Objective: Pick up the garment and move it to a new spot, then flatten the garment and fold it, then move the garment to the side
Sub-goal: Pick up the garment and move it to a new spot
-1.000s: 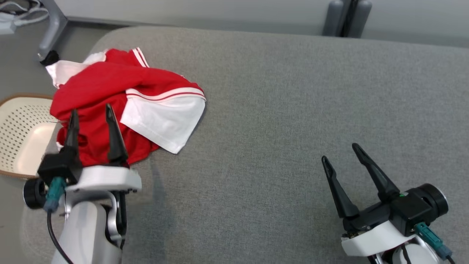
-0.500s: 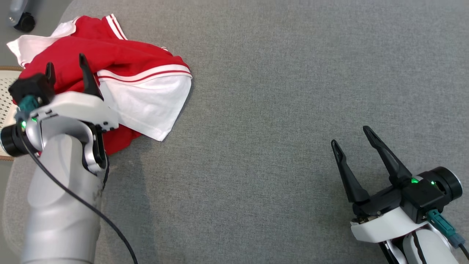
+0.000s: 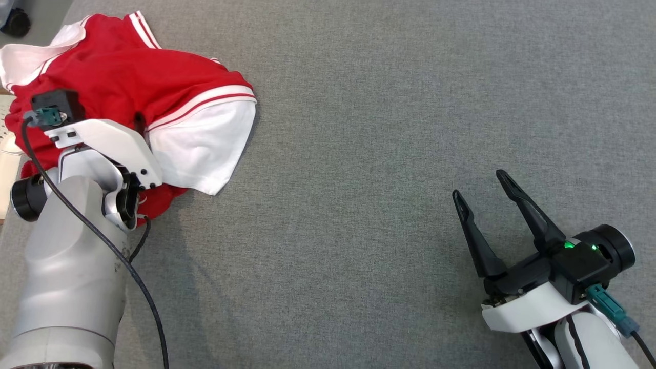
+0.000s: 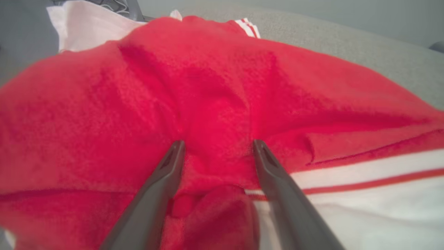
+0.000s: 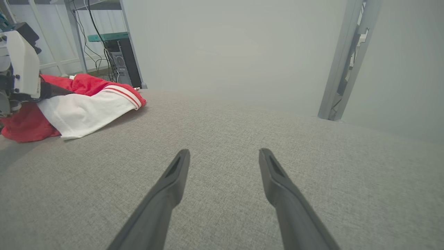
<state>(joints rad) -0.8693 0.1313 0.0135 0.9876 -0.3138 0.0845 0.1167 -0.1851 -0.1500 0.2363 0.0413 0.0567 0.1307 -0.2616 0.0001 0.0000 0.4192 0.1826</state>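
Showing the pick-up stage: the garment (image 3: pixel 128 77) lies crumpled at ten o'clock on the grey surface (image 3: pixel 359 128), not yet lifted, flattened or folded. The left tool (image 4: pixel 218 144), spread wide and empty, sets its tips against the red cloth; the right tool (image 3: pixel 478 184), equally wide and empty, rests at four o'clock, well apart.

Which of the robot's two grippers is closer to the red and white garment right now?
Left. The left gripper is right at the garment, its open fingers set against the red cloth. The right gripper is open over the grey surface, well off to the garment's right.
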